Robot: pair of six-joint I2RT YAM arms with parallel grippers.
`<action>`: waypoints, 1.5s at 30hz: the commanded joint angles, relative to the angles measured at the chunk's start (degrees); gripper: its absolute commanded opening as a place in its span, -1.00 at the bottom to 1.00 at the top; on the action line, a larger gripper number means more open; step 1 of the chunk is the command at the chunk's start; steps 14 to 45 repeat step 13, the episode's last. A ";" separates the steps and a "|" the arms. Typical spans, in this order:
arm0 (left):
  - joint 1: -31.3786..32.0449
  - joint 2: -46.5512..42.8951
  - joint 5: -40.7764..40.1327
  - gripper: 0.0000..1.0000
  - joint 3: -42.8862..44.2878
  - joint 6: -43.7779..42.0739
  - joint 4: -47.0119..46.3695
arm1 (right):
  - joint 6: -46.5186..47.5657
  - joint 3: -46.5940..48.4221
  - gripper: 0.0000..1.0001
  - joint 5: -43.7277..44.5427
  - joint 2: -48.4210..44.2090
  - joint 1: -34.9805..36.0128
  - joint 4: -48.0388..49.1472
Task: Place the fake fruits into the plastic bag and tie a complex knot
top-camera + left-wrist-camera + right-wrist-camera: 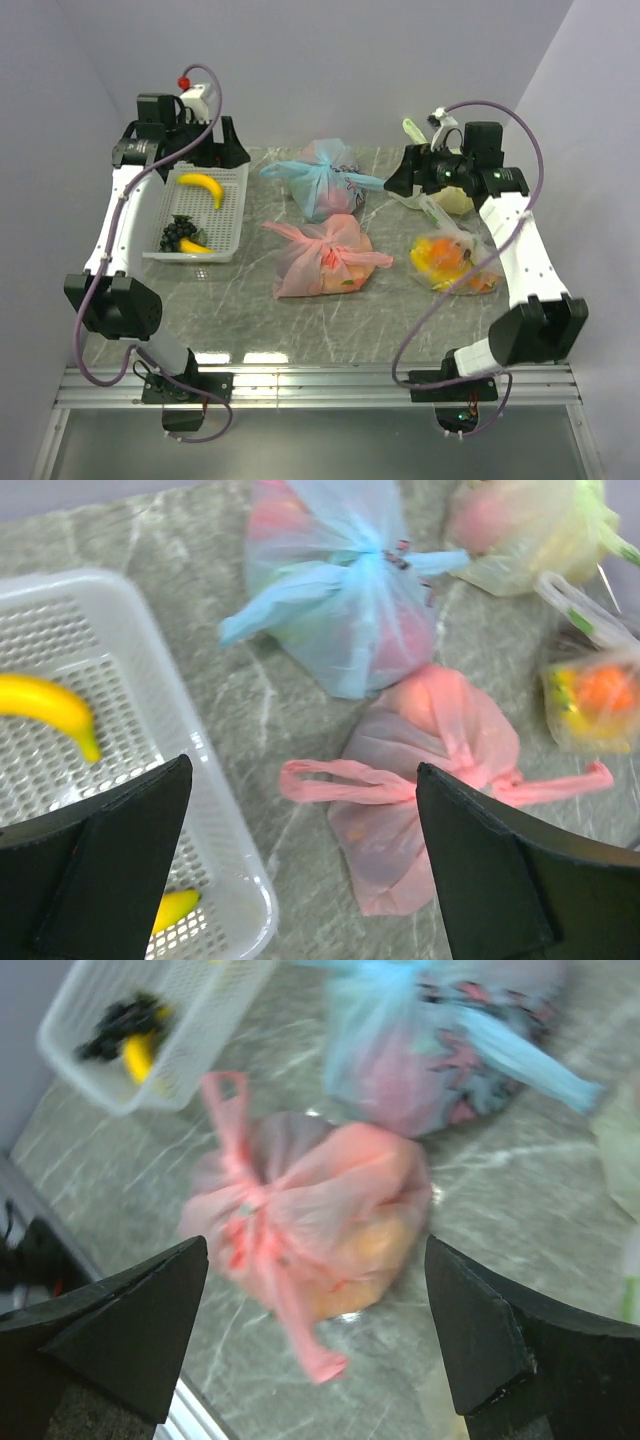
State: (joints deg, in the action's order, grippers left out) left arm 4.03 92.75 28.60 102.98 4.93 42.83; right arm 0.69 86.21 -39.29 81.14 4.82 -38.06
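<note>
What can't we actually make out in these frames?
Pink bag contents: top view, cloudy film shows only orange smears.
Knot turns: right wrist view, motion blur.
Lower banana in basket: left wrist view, mostly behind left finger.
Grape bunch detail: top view, too small.

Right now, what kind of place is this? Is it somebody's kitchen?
Probably not a kitchen, more likely a robot test booth: a left arm and a right arm are mounted on a metal rail along the front of a marble-look table, and plain grey walls close it in.
</note>
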 commanded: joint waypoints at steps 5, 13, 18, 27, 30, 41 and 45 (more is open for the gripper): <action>-3.94 3.57 -2.49 0.99 -2.42 4.73 -0.46 | -1.83 0.99 0.94 3.87 6.83 -2.89 3.87; -5.70 1.74 -3.73 0.99 -9.64 5.09 -3.80 | -2.01 -5.88 0.96 2.99 3.85 -2.80 5.28; -5.70 1.74 -3.73 0.99 -9.64 5.09 -3.80 | -2.01 -5.88 0.96 2.99 3.85 -2.80 5.28; -5.70 1.74 -3.73 0.99 -9.64 5.09 -3.80 | -2.01 -5.88 0.96 2.99 3.85 -2.80 5.28; -5.70 1.74 -3.73 0.99 -9.64 5.09 -3.80 | -2.01 -5.88 0.96 2.99 3.85 -2.80 5.28; -5.70 1.74 -3.73 0.99 -9.64 5.09 -3.80 | -2.01 -5.88 0.96 2.99 3.85 -2.80 5.28; -5.70 1.74 -3.73 0.99 -9.64 5.09 -3.80 | -2.01 -5.88 0.96 2.99 3.85 -2.80 5.28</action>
